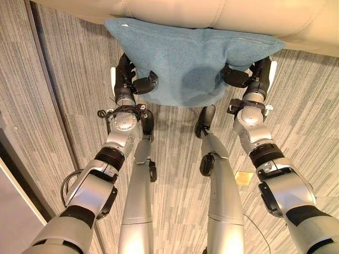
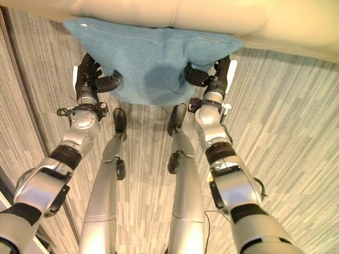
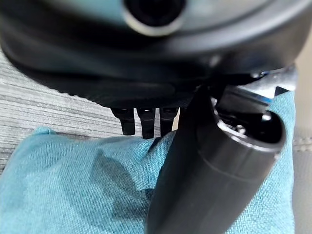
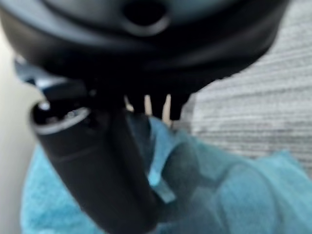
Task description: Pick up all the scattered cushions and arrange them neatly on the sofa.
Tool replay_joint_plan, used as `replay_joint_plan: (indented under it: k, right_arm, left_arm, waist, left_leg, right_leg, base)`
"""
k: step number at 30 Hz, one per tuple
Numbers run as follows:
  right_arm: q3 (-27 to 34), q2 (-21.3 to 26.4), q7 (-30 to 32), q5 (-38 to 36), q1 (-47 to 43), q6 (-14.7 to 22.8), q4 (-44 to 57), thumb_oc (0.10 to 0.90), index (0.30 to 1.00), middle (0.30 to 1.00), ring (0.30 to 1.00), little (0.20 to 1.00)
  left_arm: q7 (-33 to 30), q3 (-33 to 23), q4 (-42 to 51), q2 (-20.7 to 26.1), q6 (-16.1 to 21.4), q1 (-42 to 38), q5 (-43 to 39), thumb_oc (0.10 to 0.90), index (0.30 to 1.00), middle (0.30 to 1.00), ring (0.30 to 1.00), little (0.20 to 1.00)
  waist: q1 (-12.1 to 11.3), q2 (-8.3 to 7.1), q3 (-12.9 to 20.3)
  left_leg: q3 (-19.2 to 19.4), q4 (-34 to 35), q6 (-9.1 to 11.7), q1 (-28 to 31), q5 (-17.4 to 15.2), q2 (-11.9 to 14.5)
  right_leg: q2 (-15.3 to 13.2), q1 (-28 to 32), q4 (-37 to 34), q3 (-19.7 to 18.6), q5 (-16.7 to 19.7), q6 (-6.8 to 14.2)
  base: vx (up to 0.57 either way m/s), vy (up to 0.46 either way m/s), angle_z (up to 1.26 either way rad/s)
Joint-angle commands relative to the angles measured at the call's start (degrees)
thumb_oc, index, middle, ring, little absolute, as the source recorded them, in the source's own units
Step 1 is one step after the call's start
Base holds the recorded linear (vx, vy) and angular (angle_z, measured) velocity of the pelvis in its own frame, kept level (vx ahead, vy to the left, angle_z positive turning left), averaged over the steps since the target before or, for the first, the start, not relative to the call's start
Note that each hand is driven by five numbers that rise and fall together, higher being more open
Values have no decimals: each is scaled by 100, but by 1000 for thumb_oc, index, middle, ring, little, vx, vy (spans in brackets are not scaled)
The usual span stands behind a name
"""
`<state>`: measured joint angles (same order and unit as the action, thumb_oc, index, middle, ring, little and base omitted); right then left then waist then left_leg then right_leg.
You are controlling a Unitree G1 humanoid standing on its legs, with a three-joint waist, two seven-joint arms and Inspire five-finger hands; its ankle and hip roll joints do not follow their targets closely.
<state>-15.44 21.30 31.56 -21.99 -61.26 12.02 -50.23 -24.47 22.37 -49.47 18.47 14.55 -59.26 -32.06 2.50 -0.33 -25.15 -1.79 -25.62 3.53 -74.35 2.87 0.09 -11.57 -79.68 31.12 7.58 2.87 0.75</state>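
Cushion pinched between left hand and right hand, against sofa.

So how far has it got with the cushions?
One blue cushion is in hand: the left hand and right hand pinch its two sides, holding it up at the sofa edge. It is not yet laid on the seat. No other cushions are in sight, so I can't say how many remain.
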Motion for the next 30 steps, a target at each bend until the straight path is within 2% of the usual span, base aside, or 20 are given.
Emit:
replay_joint_plan:
  k: [1,6,10,11,12,13,14,17,18,22,24,26,28,30]
  right_arm:
    - [-492,-534,-258,83,116,561,762,400,300,300,300,300]
    - [-369,-502,-470,285,549,787,1644,400,300,300,300,300]
    - [-15,-376,-704,675,1582,834,2455,400,300,300,300,300]
    - [110,-422,-802,694,2013,856,2717,400,300,300,300,300]
    - [172,-465,-887,739,2338,859,2926,400,300,300,300,300]
    - [165,-390,-1093,1030,3050,806,3414,400,300,300,300,300]
    - [184,-318,-1174,1108,3373,770,3641,400,300,300,300,300]
    - [331,-203,-1287,1241,3846,774,4045,400,300,300,300,300]
    - [439,-124,-1369,1315,4173,772,4337,400,300,300,300,300]
    - [620,13,-1502,1506,4788,757,4795,400,300,300,300,300]
    - [657,33,-1572,1523,4951,744,4891,400,300,300,300,300]
    - [724,70,-1615,1628,5221,720,5032,400,300,300,300,300]
    - [854,207,-1658,1962,5639,640,5296,400,300,300,300,300]
    - [880,219,-1677,1978,5755,624,5357,400,300,300,300,300]
  left_arm:
    - [58,57,270,-321,519,157,133,400,300,300,300,300]
    - [45,-111,1184,-286,661,440,245,400,300,300,300,300]
    - [226,-527,2224,-400,708,1371,367,400,300,300,300,300]
    - [335,-570,2512,-440,682,1758,434,400,300,300,300,300]
    - [461,-573,2783,-518,678,2065,436,400,300,300,300,300]
    - [737,-524,3265,-615,675,2723,358,400,300,300,300,300]
    - [855,-449,3514,-591,702,3011,318,400,300,300,300,300]
    - [1013,-390,3848,-469,712,3444,334,400,300,300,300,300]
    - [1080,-370,4054,-357,717,3729,386,400,300,300,300,300]
    - [1220,-357,4388,-173,713,4225,411,400,300,300,300,300]
    - [1237,-371,4465,-116,709,4345,455,400,300,300,300,300]
    - [1283,-406,4557,-48,690,4577,521,400,300,300,300,300]
    - [1299,-483,4741,76,676,4949,692,400,300,300,300,300]
    - [1315,-505,4775,81,659,5052,689,400,300,300,300,300]
  waist:
    - [-9,47,1024]
    - [16,74,1250]
    - [13,62,1450]
    - [4,66,1488]
    - [10,41,1503]
    - [-18,-9,1552]
    - [-22,-41,1589]
    - [-26,-80,1680]
    - [-40,-114,1673]
    - [-16,-169,1791]
    - [-4,-172,1845]
    - [14,-170,1973]
    - [45,-147,2246]
    - [43,-129,2278]
  left_leg:
    - [-358,-148,-113,-77,-666,39]
    - [-370,107,-85,124,-614,27]
    - [-362,554,4,802,-536,-17]
    - [-378,741,39,1176,-493,-14]
    - [-396,907,65,1469,-318,-62]
    - [-488,1341,143,2498,-302,-83]
    - [-496,1489,160,2977,-309,-73]
    - [-489,1769,173,3828,-341,-26]
    - [-457,1948,183,4441,-359,23]
    - [-352,2228,208,5469,-417,164]
    - [-309,2320,208,5693,-394,188]
    - [-217,2490,219,6134,-395,248]
    - [-55,2744,269,6795,-395,368]
    - [-30,2795,280,6956,-400,395]
  right_leg:
    - [-59,137,76,-122,-429,751]
    - [-38,288,-40,-76,-424,775]
    - [-9,980,-411,29,-384,788]
    - [-22,1349,-564,93,-345,798]
    - [-68,1662,-776,177,-162,752]
    - [-76,2617,-1237,325,-109,764]
    - [-63,3132,-1483,381,-92,756]
    - [-10,3979,-1811,486,-105,755]
    - [35,4640,-2020,544,-122,762]
    - [206,5789,-2445,590,-186,753]
    - [248,6038,-2583,626,-179,756]
    - [356,6504,-2820,628,-202,760]
    - [547,7129,-3110,595,-258,739]
    - [589,7268,-3148,587,-281,730]
  base:
    - [0,0,0]
    - [9,-14,3]
    - [-14,-29,6]
    - [-56,-27,15]
    - [-92,-85,11]
    - [-98,-92,8]
    - [-45,-90,1]
    - [51,-15,-6]
    - [104,-46,-12]
    - [118,-43,-7]
    - [102,-18,-3]
    - [189,-46,-9]
    - [218,-88,-15]
    - [103,-71,-15]
